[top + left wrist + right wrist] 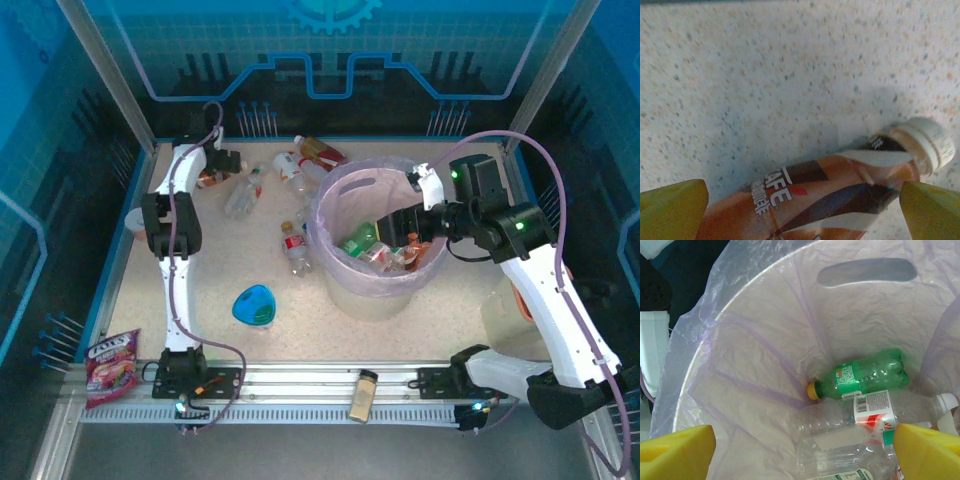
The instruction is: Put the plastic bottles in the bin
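Yellow pads point(670, 210) of the left tool point(802, 212) stand wide astride a brown bottle point(840, 180) on the table point(790, 75); the right tool point(802, 452), wide too, hangs above bottles point(865, 375) in the bin point(765, 330).

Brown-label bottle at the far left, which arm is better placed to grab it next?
Left. The left fingers, open, straddle the brown-label bottle lying on the table; the right fingers hang open over the bin, away from it.
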